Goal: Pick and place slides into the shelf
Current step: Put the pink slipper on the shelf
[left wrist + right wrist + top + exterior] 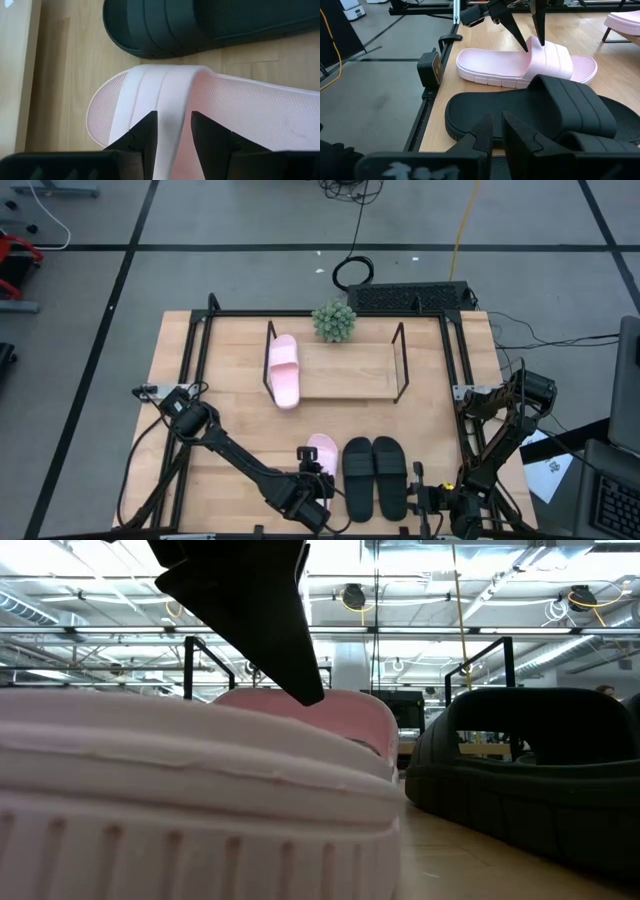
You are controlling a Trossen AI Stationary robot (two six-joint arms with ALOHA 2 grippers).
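Pink slide [322, 448] lies at six o'clock on the table [230, 430]; left gripper [172, 131] straddles its strap, apparently unclenched. Second pink slide [284, 370] occupies the shelf [345, 370]. Right gripper [496, 131] waits nearly clenched, empty, beside black slides [376, 476].

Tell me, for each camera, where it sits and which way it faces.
High: above the table, facing down; both arms, shelf.
Low: at table height, level; near pink slide, a black slide, the left tool's finger from above.
Left wrist: facing down; left tool open astride the pink strap.
Right wrist: level over the black slides; right tool, nearly shut.
All four share the near pink slide.
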